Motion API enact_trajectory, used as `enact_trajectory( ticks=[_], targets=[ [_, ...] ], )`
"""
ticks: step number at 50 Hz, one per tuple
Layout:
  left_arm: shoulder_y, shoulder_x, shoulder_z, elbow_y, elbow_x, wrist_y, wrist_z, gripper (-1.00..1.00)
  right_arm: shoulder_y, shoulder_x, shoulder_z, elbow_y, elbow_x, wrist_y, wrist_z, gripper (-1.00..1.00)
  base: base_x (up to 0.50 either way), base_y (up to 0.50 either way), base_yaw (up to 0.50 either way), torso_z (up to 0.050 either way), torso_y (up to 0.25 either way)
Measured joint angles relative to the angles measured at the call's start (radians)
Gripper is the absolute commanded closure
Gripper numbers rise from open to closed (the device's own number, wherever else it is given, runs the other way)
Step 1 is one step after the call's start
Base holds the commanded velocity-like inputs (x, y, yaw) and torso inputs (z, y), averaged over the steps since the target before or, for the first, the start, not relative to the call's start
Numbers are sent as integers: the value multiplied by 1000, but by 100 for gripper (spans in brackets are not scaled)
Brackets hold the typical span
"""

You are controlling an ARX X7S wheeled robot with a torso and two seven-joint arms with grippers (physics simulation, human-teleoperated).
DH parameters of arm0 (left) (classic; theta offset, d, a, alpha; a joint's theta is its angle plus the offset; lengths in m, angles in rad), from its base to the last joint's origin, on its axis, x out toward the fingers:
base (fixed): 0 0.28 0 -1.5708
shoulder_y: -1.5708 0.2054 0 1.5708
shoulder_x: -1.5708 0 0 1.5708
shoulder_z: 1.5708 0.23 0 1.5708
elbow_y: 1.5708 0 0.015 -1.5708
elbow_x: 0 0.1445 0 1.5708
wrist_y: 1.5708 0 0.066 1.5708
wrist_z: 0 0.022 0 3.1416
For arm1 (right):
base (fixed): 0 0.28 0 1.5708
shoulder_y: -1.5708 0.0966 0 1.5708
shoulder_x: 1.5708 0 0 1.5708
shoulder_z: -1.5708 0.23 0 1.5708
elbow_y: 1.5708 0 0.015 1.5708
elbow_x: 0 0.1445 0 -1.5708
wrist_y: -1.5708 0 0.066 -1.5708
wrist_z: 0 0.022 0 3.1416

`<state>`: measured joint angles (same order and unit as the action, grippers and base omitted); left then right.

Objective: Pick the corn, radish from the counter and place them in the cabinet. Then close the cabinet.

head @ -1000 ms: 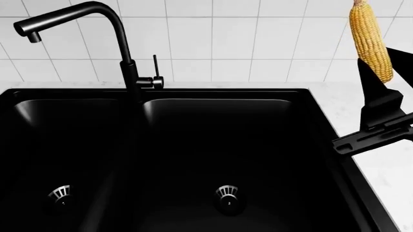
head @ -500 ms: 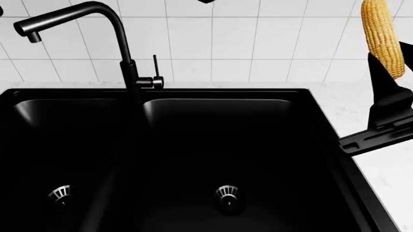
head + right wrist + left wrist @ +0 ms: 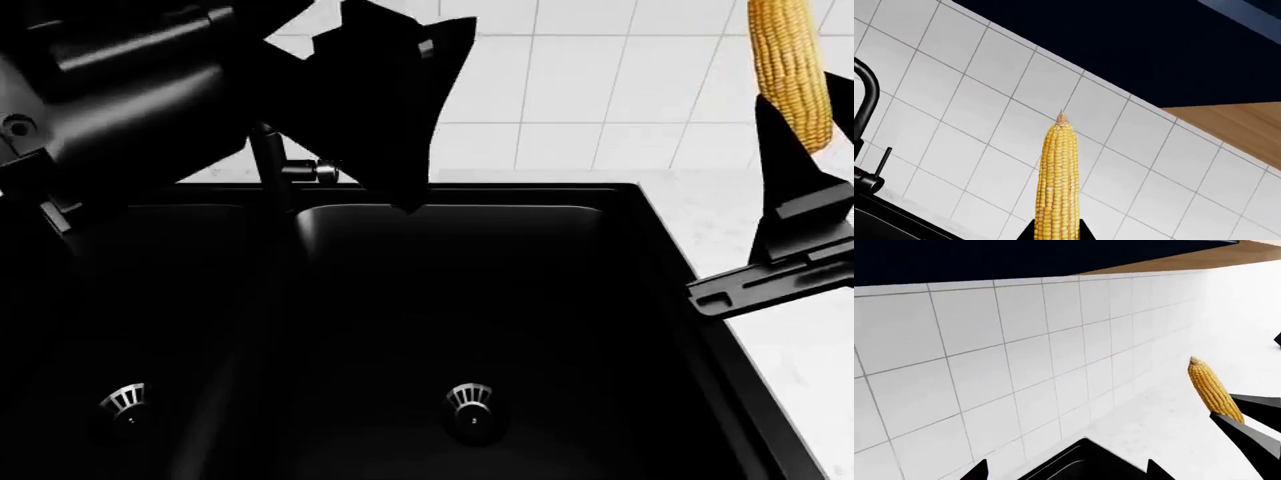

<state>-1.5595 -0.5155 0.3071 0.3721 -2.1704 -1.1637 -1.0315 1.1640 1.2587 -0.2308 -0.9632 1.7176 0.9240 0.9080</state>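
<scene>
**Corn held upright above the tabletop, beside the sink**

The corn (image 3: pixel 790 65) is held upright in the right gripper (image 3: pixel 798 150), whose jaws are closed on the cob's lower end. In the head view the cob is seen at the far right, in front of the white tiled wall (image 3: pixel 587 90), with its upper part cut off by the frame. In the right wrist view the corn (image 3: pixel 1057 185) is shown standing straight up from between the jaws, its pointed tip set against the tiles and a dark cabinet underside (image 3: pixel 1134 45) above. In the left wrist view the same corn (image 3: pixel 1214 392) is seen tilted, gripped from below by dark fingers (image 3: pixel 1247 432).

The left gripper (image 3: pixel 387 110) is raised over the black double sink (image 3: pixel 467 300), in front of the faucet (image 3: pixel 274 160). Its jaws are seen only as a dark silhouette, and whether they are open or closed cannot be told; nothing is seen in them.

The white marble tabletop (image 3: pixel 814 370) is visible to the right of the sink, beneath the right arm. The radish is not visible in any view.
</scene>
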Motion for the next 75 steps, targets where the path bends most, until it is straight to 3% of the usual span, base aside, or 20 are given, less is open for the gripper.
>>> enact_trajectory(
  ticks=[24,45,58,75],
  targets=[
    [91,-62,-6,112,-18,33,-54,-100,153,-181,-94,37,47,16,152,100,0,0,0,0,0],
    [104,-70,-4,123,-6,45,-45,-100,484,-282,-162,148,97,128,206,100,0,0,0,0,0],
    [107,-77,-1,123,3,52,-42,-100,627,-358,-192,246,48,183,143,100,0,0,0,0,0],
    [96,-78,13,125,-1,61,-41,-100,806,-490,-277,473,-174,253,-64,100,0,0,0,0,0]
  ],
)
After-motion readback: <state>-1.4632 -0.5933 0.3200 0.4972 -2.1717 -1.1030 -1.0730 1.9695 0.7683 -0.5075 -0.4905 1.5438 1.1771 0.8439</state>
